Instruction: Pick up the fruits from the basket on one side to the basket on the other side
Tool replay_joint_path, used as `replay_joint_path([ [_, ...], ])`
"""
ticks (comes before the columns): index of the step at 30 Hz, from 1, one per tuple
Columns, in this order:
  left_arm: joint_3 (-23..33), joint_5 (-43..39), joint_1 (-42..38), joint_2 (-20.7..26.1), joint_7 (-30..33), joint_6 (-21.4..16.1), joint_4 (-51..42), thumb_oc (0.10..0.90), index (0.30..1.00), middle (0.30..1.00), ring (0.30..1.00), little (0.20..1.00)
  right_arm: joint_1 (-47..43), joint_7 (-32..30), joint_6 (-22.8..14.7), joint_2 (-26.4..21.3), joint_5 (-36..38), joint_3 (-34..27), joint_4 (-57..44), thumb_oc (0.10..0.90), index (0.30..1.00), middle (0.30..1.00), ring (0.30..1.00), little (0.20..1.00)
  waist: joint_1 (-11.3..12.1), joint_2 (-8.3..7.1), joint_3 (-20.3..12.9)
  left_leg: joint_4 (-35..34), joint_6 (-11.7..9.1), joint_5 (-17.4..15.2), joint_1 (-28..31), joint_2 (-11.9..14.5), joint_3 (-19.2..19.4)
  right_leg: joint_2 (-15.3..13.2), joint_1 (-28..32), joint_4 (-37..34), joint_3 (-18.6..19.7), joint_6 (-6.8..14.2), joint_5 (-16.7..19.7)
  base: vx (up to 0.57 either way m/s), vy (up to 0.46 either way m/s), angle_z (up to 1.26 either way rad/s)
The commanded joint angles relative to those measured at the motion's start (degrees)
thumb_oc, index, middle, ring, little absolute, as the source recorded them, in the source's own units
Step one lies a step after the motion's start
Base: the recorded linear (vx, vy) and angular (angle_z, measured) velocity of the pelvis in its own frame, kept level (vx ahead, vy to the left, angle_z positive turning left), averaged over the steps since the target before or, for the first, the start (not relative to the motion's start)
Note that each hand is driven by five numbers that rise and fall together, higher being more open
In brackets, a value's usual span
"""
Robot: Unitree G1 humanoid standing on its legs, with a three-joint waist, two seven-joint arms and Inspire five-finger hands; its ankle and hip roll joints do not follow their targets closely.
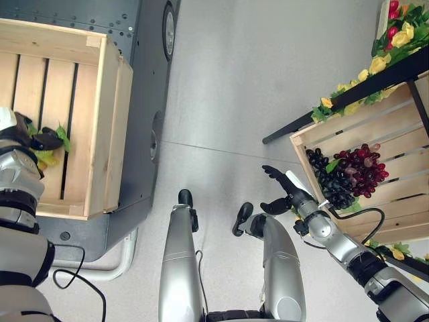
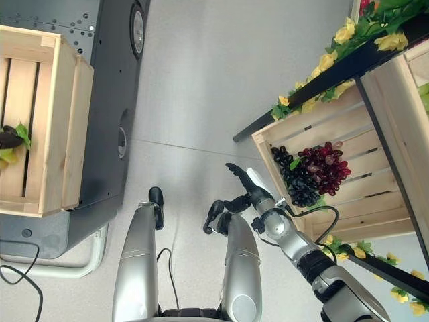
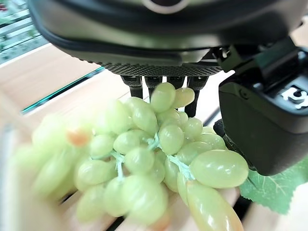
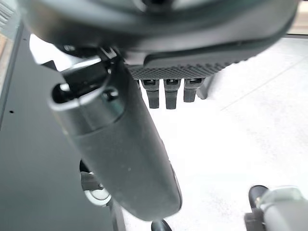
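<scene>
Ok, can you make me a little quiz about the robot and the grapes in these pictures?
1. True or false: the left robot hand has green grapes at its fingers, over the wooden crate on the robot's left.
2. Which grapes lie in the wooden crate on the robot's right? A) only green B) black grapes and red grapes C) none
3. Fill in: the right robot hand is ___, with its fingers spread, just outside that crate.

Key: 1 true; 2 B; 3 open
</scene>
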Motion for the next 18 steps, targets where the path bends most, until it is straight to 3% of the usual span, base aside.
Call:
replay_joint_path([
  [1, 0.9, 5.0, 6.3, 3.1, 1.7, 2.0, 6.7, 0.8, 0.9, 0.9, 0.9, 0.9, 1.7, -1.8, -5.1, -2.0, 2.6, -2.1, -3.4, 0.8, 0.9, 0.9, 0.9, 0.9, 2.0, -0.45, -0.6, -4.6, 5.0, -6.4, 5.8, -2.9, 4.4, 1.4, 2.7, -4.0, 0.7, 1.0, 3.1, -0.03, -0.033, 0.06],
  [2, 1.0, 5.2, 7.0, 2.7, 2.8, 0.3, 6.8, 0.579, 0.568, 0.568, 0.568, 0.568, 1.4, -1.6, -5.2, -2.0, 3.7, -2.1, -3.1, 0.8, 0.9, 0.9, 0.9, 0.9, 2.1, -0.58, -0.6, -4.5, 5.0, -6.4, 5.8, -2.8, 4.3, 1.5, 2.8, -3.9, 0.6, 0.8, 3.0, 0.0, 0.0, 0.0],
  [3, 0.9, 5.1, 7.2, 2.6, 3.2, -0.3, 6.7, 0.4, 0.3, 0.3, 0.3, 0.3, 1.3, -1.5, -5.3, -2.0, 4.0, -2.1, -3.1, 0.8, 0.9, 0.9, 0.9, 0.9, 2.1, -0.61, -0.6, -4.5, 5.0, -6.4, 5.9, -2.7, 4.3, 1.5, 2.8, -3.9, 0.6, 0.8, 3.0, 0.0, 0.0, 0.0],
  [6, 1.5, 3.0, 9.4, 1.7, 9.1, -5.0, 4.6, 0.4, 0.3, 0.3, 0.3, 0.3, 1.4, -1.3, -5.4, -1.8, 4.8, -2.6, -2.9, 0.8, 0.9, 0.9, 0.9, 0.9, 2.2, -0.78, -0.6, -4.2, 4.9, -6.4, 6.1, -2.6, 4.3, 1.6, 3.1, -3.6, 0.5, 0.6, 2.8, -0.01, -0.029, 0.0],
  [18, 10.0, -6.9, 15.1, -1.7, 21.7, -17.8, -2.4, 0.4, 0.3, 0.3, 0.3, 0.3, 3.5, -1.4, -5.8, -0.9, 5.8, -4.4, -2.7, 0.8, 0.9, 0.9, 0.9, 0.9, 2.8, -0.58, -0.6, -5.6, 4.7, -6.1, 8.9, -3.3, 4.5, 1.4, 5.6, -5.0, 0.3, 0.3, 2.6, 0.0, -0.018, 0.02],
])
